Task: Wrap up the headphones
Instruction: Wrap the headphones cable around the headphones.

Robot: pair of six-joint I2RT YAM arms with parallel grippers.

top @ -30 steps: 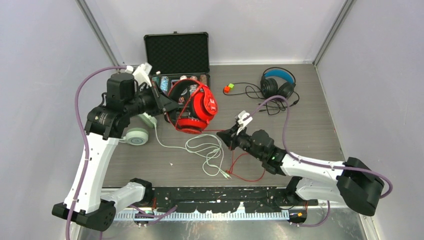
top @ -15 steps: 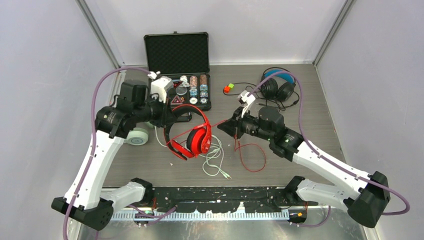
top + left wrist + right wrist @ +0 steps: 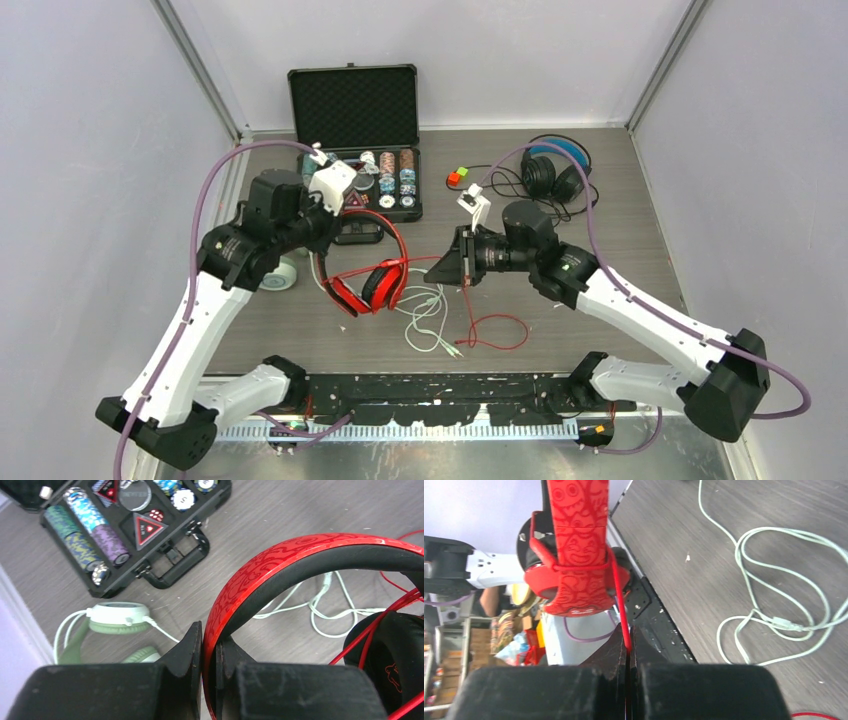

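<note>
Grey wood-grain table (image 3: 620,260): an open black hard case (image 3: 353,105) holds rows of poker chips (image 3: 92,530); just in front, the red over-ear headphones (image 3: 370,285) hang by their headband, clamped in the left gripper (image 3: 209,650), while the right gripper (image 3: 629,650) pinches their thin red cable (image 3: 620,600).

case (image 3: 353,140): stood at the back of the table (image 3: 630,250), left of centre, lid up, chips (image 3: 388,172) in its tray
blocks (image 3: 457,177): lay just right of the case
far headphones (image 3: 556,170): lay in the back right corner, right of the blocks
middle headphones (image 3: 365,270): sat in front of the case, headband in the left gripper (image 3: 209,642)
middle cord (image 3: 497,330): led right into the right gripper (image 3: 628,642), then looped on the table before it
left headphones (image 3: 117,622): lay left of the middle headphones, in front of the case
loose cord (image 3: 425,315): lay between the middle headphones and the front edge
</note>
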